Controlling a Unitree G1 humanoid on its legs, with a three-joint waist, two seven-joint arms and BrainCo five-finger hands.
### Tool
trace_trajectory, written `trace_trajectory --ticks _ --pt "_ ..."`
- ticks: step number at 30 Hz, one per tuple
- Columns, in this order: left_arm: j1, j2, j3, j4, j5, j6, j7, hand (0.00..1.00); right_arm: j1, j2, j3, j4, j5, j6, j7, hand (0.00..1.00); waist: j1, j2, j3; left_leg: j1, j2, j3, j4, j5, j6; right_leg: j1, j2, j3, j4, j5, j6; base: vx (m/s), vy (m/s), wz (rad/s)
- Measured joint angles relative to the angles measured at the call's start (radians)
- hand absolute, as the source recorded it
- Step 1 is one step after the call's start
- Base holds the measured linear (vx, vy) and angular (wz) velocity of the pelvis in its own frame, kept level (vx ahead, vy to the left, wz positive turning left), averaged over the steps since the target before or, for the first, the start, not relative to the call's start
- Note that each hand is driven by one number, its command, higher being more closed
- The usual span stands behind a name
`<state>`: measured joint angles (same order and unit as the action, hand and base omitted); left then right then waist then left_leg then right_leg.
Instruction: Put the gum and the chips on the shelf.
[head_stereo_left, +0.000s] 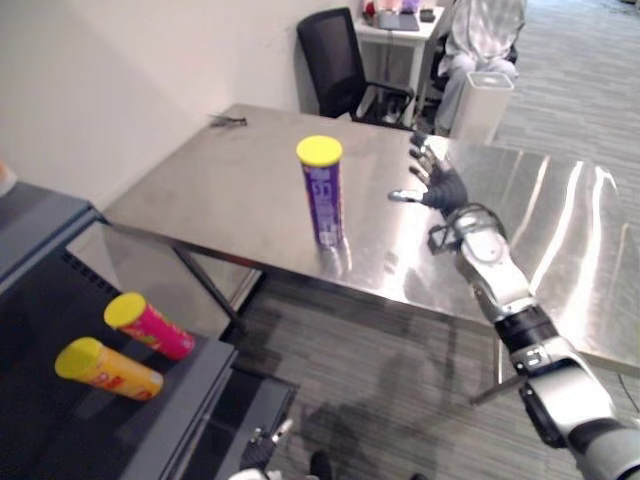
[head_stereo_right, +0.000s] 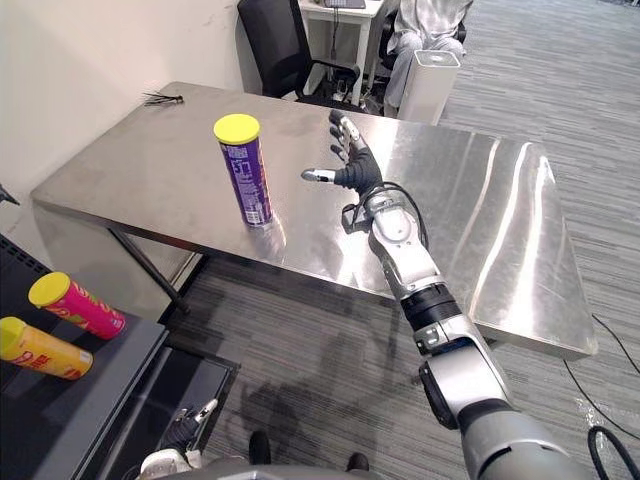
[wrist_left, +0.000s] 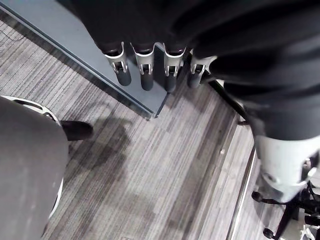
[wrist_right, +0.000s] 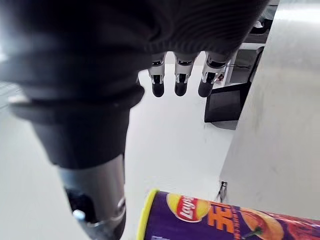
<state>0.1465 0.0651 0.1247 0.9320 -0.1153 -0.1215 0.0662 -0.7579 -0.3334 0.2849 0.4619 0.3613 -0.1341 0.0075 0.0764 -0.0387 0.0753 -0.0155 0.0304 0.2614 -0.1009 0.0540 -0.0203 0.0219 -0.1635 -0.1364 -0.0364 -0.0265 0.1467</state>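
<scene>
Right hand (head_stereo_right: 352, 170), fingers spread, near chips can (head_stereo_right: 245, 175).

You see the purple chips can (wrist_right: 225, 220) cut off in the right wrist view. At the table's (head_stereo_left: 230, 190) far corner a dark thing (head_stereo_left: 228, 121) is too small to name; the person (head_stereo_left: 485, 35) beyond it is cropped.

A steel table (head_stereo_left: 240, 190) is carrying a purple can (head_stereo_left: 322, 195) with a yellow lid, standing upright near the front edge, and a small dark object (head_stereo_left: 228, 121) lying at the far left corner. A dark shelf (head_stereo_left: 40, 300) to the left is holding a pink can (head_stereo_left: 150, 325) and a yellow can (head_stereo_left: 108, 368), both standing upright, near each other.
</scene>
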Motion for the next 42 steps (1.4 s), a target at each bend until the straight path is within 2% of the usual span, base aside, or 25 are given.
trace_trajectory --ticks 3,7,18,31,34,39,42 --pt "-0.004 0.000 0.000 -0.011 0.000 0.000 0.000 0.00 -0.003 0.022 0.004 0.040 0.014 0.007 0.002 0.00 0.007 -0.001 0.018 0.000 -0.001 -0.004 0.004 0.000 0.000 0.008 0.000 -0.008 -0.010 0.000 0.000 0.06 -0.012 0.07" --pt "-0.005 0.000 -0.001 -0.025 0.000 0.000 0.000 0.00 -0.017 0.044 0.021 0.075 0.041 0.039 0.005 0.00 0.009 0.000 0.040 0.000 -0.004 -0.020 0.004 0.000 -0.001 0.020 -0.002 -0.027 -0.018 0.001 0.001 0.03 -0.016 0.11" --pt "-0.019 0.000 0.002 -0.026 -0.001 0.000 0.006 0.00 -0.100 0.110 0.036 0.144 0.042 0.044 -0.003 0.00 0.014 0.008 0.071 -0.003 -0.011 -0.026 -0.002 -0.001 -0.001 0.021 -0.009 -0.033 -0.019 0.001 0.002 -0.02 0.002 0.01" --pt "-0.029 0.000 -0.001 -0.015 -0.001 0.001 0.008 0.00 -0.246 0.109 0.037 0.199 0.032 0.048 -0.015 0.00 0.019 0.006 0.071 -0.020 0.002 -0.041 0.004 0.004 -0.002 0.017 0.003 -0.040 -0.021 0.004 -0.002 0.00 -0.008 0.02" --pt "-0.030 0.000 -0.001 -0.014 -0.002 0.001 0.008 0.00 -0.270 0.106 0.034 0.237 0.031 0.063 -0.022 0.00 0.019 0.005 0.071 -0.033 0.003 -0.056 0.004 0.010 -0.003 0.013 0.003 -0.050 -0.020 0.005 -0.002 -0.03 -0.010 0.11" --pt "-0.040 -0.001 -0.002 -0.010 -0.032 0.000 0.011 0.00 -0.297 0.107 0.025 0.264 0.030 0.072 -0.028 0.00 0.042 0.005 0.070 -0.050 0.010 -0.064 0.004 0.021 -0.004 -0.001 0.010 -0.059 -0.020 0.009 -0.009 -0.04 -0.012 0.06" --pt "-0.040 -0.001 -0.003 -0.010 -0.032 0.000 0.011 0.00 -0.318 0.108 0.020 0.291 0.030 0.072 -0.029 0.00 0.042 0.005 0.070 -0.057 0.011 -0.078 0.004 0.026 -0.005 -0.001 0.012 -0.072 -0.020 0.009 -0.009 -0.03 -0.012 0.12"
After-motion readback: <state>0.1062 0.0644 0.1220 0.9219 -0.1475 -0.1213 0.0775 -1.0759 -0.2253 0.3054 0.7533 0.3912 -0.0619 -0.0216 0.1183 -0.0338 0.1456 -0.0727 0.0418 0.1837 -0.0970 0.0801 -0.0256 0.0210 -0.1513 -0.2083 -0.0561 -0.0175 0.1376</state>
